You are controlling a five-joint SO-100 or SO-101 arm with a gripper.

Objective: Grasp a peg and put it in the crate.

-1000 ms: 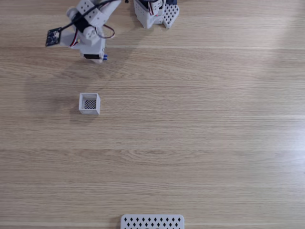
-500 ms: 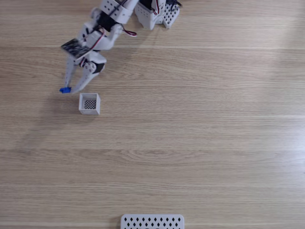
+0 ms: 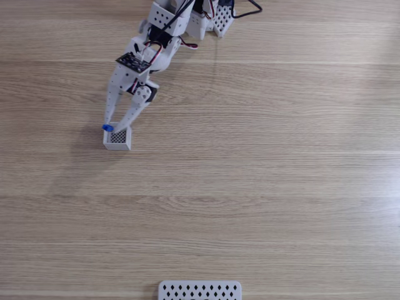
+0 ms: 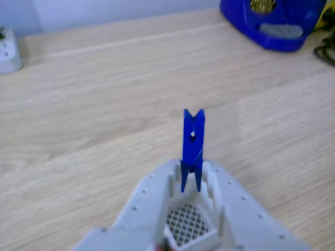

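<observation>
The end effector gripped the blue peg between closed fingers, poised over the white crate on the wooden desk.

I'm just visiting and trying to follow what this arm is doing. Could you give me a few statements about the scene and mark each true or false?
1. The gripper holds a blue peg. True.
2. The peg already lies flat in the crate. False: it is gripped, its end at the crate's upper left corner in the fixed view.
3. A white panel with diamond-shaped holes lies at the table's bottom edge in the fixed view. True.
4. The crate is tipped on its side. False: it stands open side up, mesh bottom showing.
5. A blue object sits at the far right in the other view. True.
</observation>
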